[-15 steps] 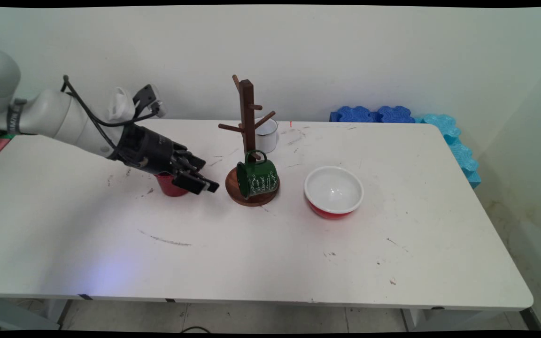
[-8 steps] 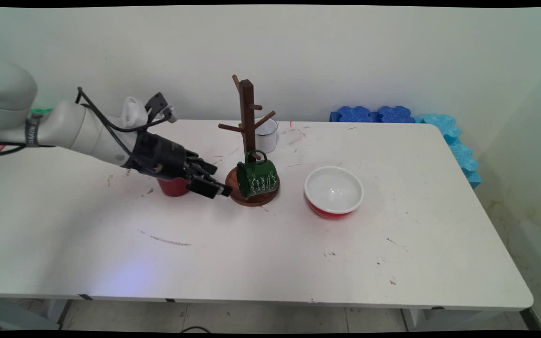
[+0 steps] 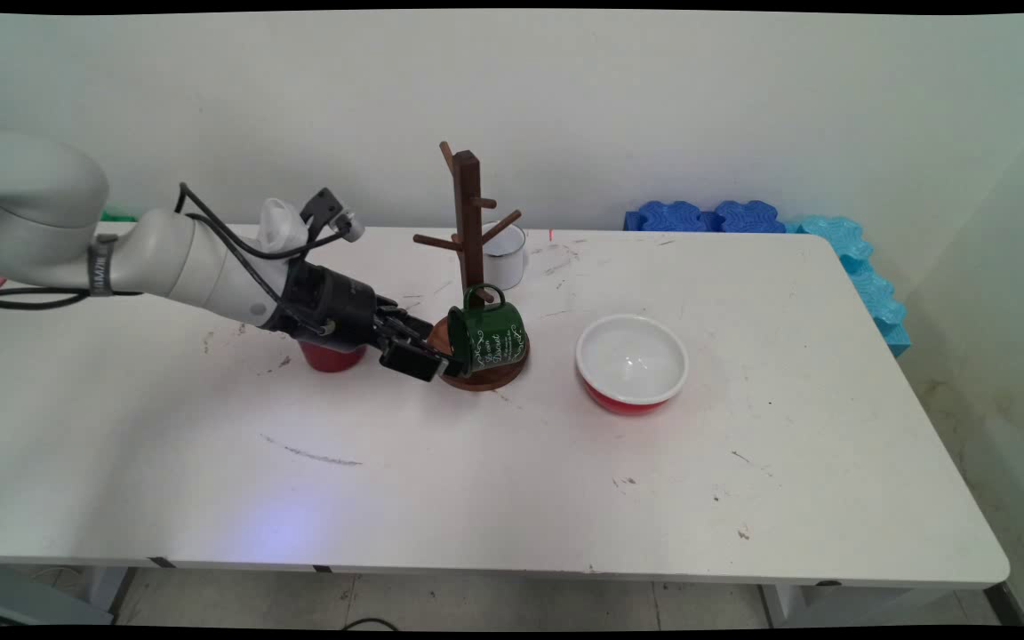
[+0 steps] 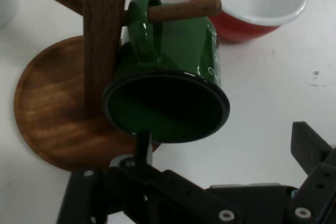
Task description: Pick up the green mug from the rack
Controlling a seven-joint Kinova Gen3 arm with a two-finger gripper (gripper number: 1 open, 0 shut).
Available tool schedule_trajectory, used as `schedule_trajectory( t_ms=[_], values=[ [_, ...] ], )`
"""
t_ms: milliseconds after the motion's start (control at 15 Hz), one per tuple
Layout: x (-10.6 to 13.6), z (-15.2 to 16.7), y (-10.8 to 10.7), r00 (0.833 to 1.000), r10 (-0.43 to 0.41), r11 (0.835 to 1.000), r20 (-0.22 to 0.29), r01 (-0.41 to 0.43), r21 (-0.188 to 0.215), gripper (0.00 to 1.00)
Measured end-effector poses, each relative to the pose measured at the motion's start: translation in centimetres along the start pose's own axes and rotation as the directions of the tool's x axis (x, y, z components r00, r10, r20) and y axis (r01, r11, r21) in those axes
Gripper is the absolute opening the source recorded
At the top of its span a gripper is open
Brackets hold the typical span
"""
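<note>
A green enamel mug [image 3: 487,336] hangs by its handle on a low peg of the wooden mug tree [image 3: 468,222], its mouth tilted toward my hand. My gripper [image 3: 437,359] is open just left of the mug, low over the tree's round base. In the hand view the mug [image 4: 173,72] fills the middle. One finger [image 4: 142,142] reaches the lower edge of its rim, while the other finger [image 4: 308,142] stands well clear to the right. I cannot tell if the near finger touches the rim. Nothing is held.
A red cup [image 3: 330,357] stands on the table partly behind my wrist. A white mug [image 3: 506,258] sits behind the tree. A red bowl [image 3: 632,363] with a white inside lies right of the tree. Blue foam pieces [image 3: 708,216] line the far right edge.
The arm has moved right, from over the red cup to the mouth of the green mug. The fingers stay open, and the mug and tree have not moved.
</note>
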Motion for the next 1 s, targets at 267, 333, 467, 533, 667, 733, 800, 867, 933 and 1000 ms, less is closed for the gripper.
schedule_trajectory(
  t_ms=[267,333,467,533,667,733,800,867,933,1000],
  values=[
    [0.0,1.1,0.1,1.0,-0.014,1.0,-0.006,0.014,-0.006,1.0],
    [0.0,1.4,0.1,1.0,-0.017,1.0,-0.006,0.017,-0.008,1.0],
    [0.0,1.9,0.2,1.0,-0.023,1.0,-0.008,0.023,-0.011,1.0],
    [0.0,2.2,0.2,1.0,-0.026,1.0,-0.008,0.026,-0.012,1.0],
    [0.0,2.6,0.3,1.0,-0.03,0.999,-0.009,0.03,-0.014,1.0],
    [0.0,2.8,0.3,0.999,-0.032,0.999,-0.009,0.032,-0.015,1.0],
    [0.0,2.9,0.3,0.999,-0.033,0.999,-0.009,0.033,-0.015,1.0],
    [0.0,3.1,0.3,0.999,-0.034,0.999,-0.01,0.034,-0.016,1.0],
    [0.0,3.3,0.3,0.999,-0.035,0.999,-0.01,0.035,-0.016,1.0],
    [0.1,3.5,0.3,0.999,-0.036,0.999,-0.011,0.036,-0.017,1.0]
  ],
)
